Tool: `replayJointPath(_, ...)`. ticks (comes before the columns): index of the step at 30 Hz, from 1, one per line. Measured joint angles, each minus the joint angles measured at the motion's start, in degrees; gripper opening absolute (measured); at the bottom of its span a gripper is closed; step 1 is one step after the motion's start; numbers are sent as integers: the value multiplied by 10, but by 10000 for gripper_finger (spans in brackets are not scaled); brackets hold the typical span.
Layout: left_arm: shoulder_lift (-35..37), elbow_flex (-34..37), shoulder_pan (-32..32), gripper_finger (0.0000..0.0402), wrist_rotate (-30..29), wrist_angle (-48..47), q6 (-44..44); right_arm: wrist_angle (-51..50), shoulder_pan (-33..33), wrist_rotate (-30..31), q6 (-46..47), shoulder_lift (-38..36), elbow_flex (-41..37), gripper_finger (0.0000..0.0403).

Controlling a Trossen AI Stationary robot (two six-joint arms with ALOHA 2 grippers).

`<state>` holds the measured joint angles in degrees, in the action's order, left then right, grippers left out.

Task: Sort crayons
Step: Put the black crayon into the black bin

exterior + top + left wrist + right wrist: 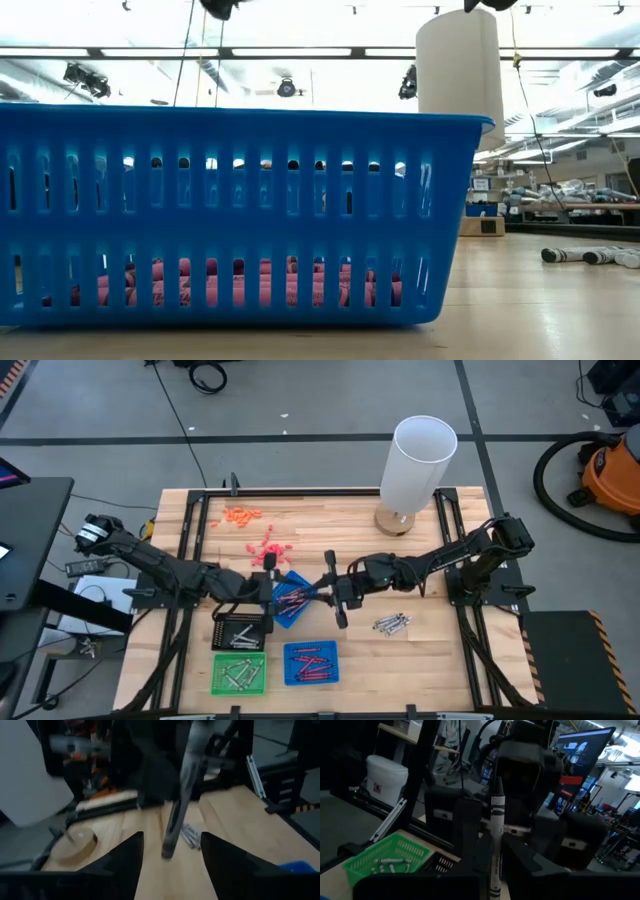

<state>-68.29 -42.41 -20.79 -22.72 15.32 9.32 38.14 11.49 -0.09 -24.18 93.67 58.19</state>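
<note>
Right end effector clamped on grey crayon, left end effector apart, facing it mid-table.

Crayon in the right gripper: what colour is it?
Grey-silver crayon with black bands, clearest in the right wrist view.

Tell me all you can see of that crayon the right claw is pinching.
The crayon is a thin, straight stick in a pale grey-silver paper wrapper with dark bands and small print down its side, ending in a darker pointed tip. It stands upright between the shut fingers of the right gripper, lifted above the table near its middle. Only those fingers touch it. The open left gripper faces it from close by.
</note>
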Motion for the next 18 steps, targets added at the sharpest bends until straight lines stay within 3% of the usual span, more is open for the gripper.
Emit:
replayJointPath(6,0,0,12,173,18,28,28,0,-2,0,0,0,0,41)
replayJointPath(18,0,0,17,44,26,29,25,-4,-5,16,5,0,0,67)
